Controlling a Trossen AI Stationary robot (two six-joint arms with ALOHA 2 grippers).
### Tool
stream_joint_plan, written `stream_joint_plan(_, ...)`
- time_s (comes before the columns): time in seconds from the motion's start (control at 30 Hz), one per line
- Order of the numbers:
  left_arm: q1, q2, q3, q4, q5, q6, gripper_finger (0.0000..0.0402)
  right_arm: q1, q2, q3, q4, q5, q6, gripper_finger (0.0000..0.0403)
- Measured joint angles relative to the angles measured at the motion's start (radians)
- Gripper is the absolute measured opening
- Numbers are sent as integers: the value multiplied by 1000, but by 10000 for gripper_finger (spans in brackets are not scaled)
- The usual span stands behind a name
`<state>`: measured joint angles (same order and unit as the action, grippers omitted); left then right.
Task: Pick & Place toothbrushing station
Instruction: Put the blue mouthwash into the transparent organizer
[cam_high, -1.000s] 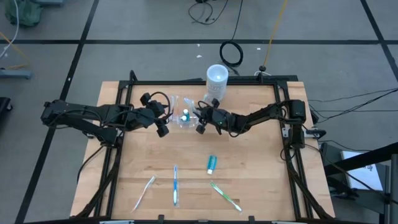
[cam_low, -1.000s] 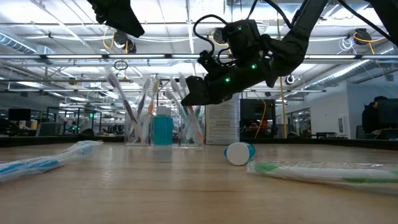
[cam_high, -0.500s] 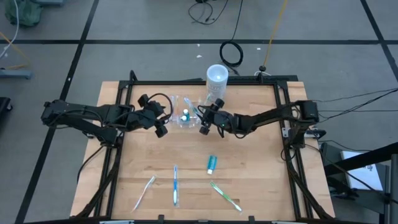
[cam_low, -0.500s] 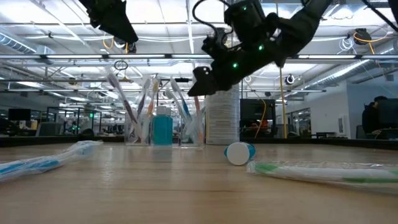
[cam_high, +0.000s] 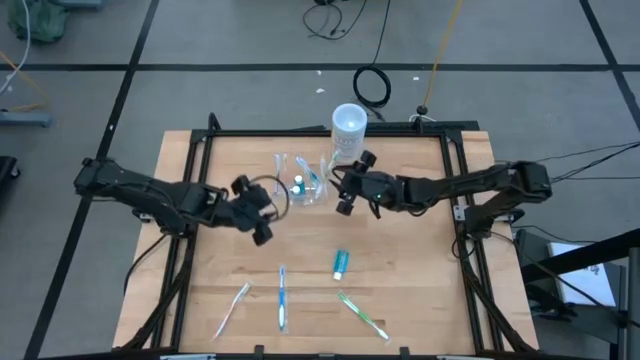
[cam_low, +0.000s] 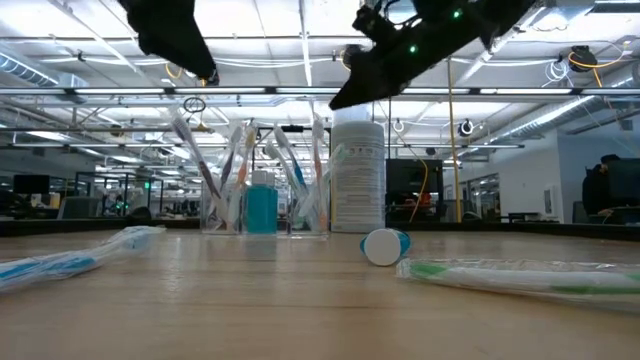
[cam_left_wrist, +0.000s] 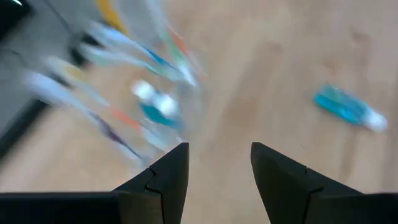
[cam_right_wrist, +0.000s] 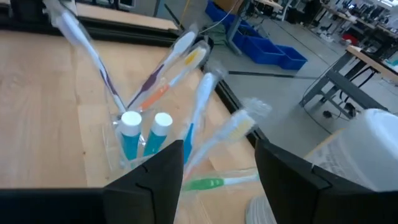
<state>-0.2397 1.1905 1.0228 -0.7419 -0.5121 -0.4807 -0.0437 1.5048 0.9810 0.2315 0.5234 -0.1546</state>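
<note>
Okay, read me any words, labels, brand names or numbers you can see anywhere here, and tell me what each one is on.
No text can be read.
White cup: lines of print on its side, too small and blurred.
Toothpaste tube: no legible label.

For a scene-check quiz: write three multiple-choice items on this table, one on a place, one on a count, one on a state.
1. The white cup stands: A) at the table's far edge; B) among the loose brushes; C) on the floor.
2. Loose toothbrushes lying flat on the table: A) one; B) three; C) five.
3. The right gripper's jaws are: A) shut on the cup; B) shut on a tube; C) open, empty.

A: it stands beside the clear station at the back rim.
B: three lie near the front edge.
C: its wrist view shows a gap with nothing gripped.
</note>
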Motion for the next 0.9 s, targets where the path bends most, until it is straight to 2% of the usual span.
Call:
stream_joint_plan(0.13, -59, 62, 0, -4, 97, -95, 179, 0, -32, 0, -32, 0, 9, 190)
stream_joint_plan(0.23, -118, 99, 0, -4, 130, -205, 179, 0, -44, 0, -24, 0, -39, 191)
stream_joint_plan(0.57, -274, 228, 0, 15, 70, -524, 180, -3, -45, 0, 48, -1, -273, 189)
stream_joint_plan(0.77, -304, 325, 0, 17, 74, -571, 180, -3, -44, 0, 102, -9, -285, 191)
stream_joint_plan(0.83, -305, 349, 0, 18, 67, -581, 179, -4, -44, 0, 92, -84, -319, 190)
stream_joint_plan(0.9, -298, 362, 0, 26, 47, -601, 180, -3, -45, 0, 42, -229, -392, 188)
